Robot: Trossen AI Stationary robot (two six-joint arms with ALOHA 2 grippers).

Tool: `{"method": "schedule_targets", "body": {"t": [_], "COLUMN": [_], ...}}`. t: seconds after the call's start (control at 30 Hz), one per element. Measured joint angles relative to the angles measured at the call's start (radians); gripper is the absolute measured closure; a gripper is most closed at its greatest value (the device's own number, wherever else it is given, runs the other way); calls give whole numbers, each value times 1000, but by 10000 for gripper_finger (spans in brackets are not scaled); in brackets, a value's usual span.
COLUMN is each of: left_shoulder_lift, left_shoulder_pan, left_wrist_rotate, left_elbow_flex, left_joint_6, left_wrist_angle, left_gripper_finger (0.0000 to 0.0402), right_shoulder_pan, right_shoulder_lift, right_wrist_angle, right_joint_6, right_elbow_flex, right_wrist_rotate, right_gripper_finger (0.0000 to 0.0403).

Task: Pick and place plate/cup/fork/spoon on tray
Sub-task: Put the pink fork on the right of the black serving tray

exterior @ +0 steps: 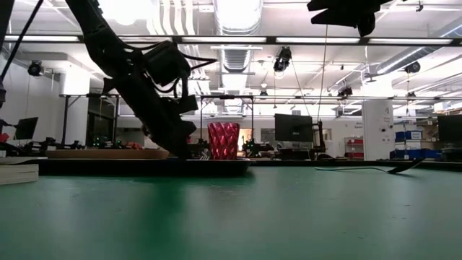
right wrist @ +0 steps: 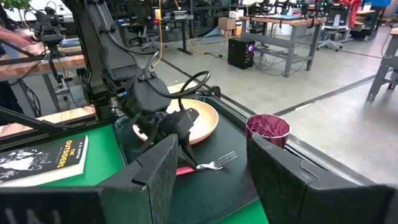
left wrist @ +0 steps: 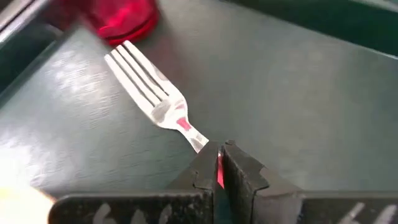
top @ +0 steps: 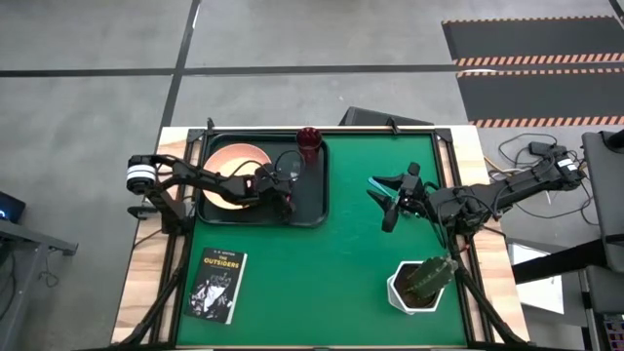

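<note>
The dark tray (top: 317, 210) lies at the table's far left. On it are the peach plate (top: 234, 164) and, in its far right corner, the maroon cup (top: 309, 144). My left gripper (top: 285, 202) is low over the tray's floor beside the plate, shut on the fork (left wrist: 149, 87). The fork's tines point toward the cup (left wrist: 124, 18). My right gripper (right wrist: 211, 186) is open and empty, raised above the mat right of the tray. The teal-handled spoon (top: 378, 191) lies on the green mat (top: 322, 283) beside it. My left gripper pinches the fork's pink handle (left wrist: 219, 174) between its two fingers, just behind the metal neck. The fingers slant down from the table's left, at an angle to the fork's line. The fork lies nearly level, close over the tray's floor (left wrist: 298, 93); whether the tines (right wrist: 225, 158) touch it I cannot tell.
A book (top: 216, 285) lies at the mat's near left. A white pot with a cactus (top: 421, 283) stands at the near right. Green mat lies bare between the tray and my right gripper. A person's arm (right wrist: 15, 34) shows beyond the table.
</note>
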Motion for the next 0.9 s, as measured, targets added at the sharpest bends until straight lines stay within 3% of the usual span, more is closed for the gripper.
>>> {"method": "schedule_targets", "body": {"t": [0.5, 0.63, 0.9], "left_shoulder_lift": [-37, -117, -369], "left_shoulder_pan": [6, -5, -76], "left_wrist_rotate": [-40, -30, -28], "left_elbow_flex": [-3, 1, -31], "left_joint_6": [-82, -68, 98], "left_wrist_angle": [5, 6, 8], "left_gripper_finger": [398, 398, 398], "right_shoulder_pan": [0, 0, -2], "right_shoulder_lift": [0, 0, 35], "right_wrist_angle": [-1, -8, 7], "right_joint_6": [0, 0, 33], "right_elbow_flex": [-1, -2, 0], "right_wrist_rotate": [0, 0, 1], "right_gripper_finger": [222, 223, 229]}}
